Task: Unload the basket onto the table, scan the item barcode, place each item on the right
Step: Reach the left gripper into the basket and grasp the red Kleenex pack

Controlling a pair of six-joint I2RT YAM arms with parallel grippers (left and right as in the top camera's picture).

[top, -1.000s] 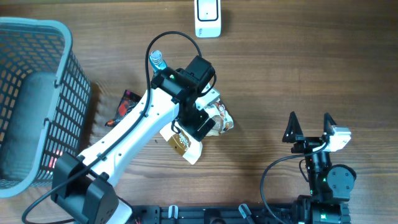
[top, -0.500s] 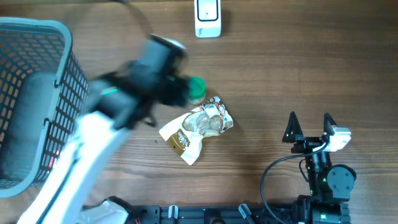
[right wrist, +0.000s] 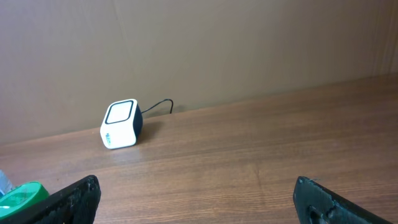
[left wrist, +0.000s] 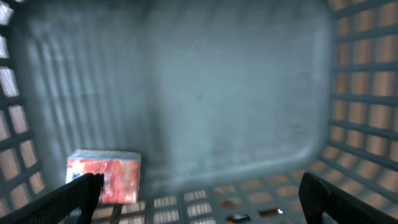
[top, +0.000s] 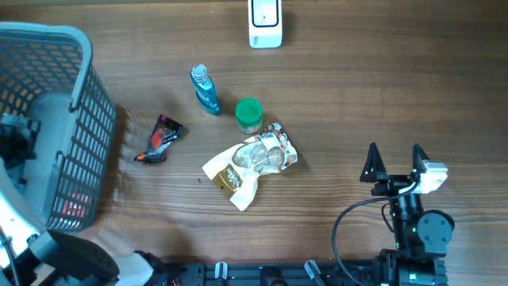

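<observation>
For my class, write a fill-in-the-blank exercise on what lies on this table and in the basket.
1. The jar has a ____ lid.
2. The basket holds a ____ box.
3. The bottle near the jar is ____ in colour.
4. The right pincer is ____, gripping nothing.
Missing words: green; red; blue; open.

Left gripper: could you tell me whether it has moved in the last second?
Yes. The left gripper swung left, from above the bag to over the basket.
</observation>
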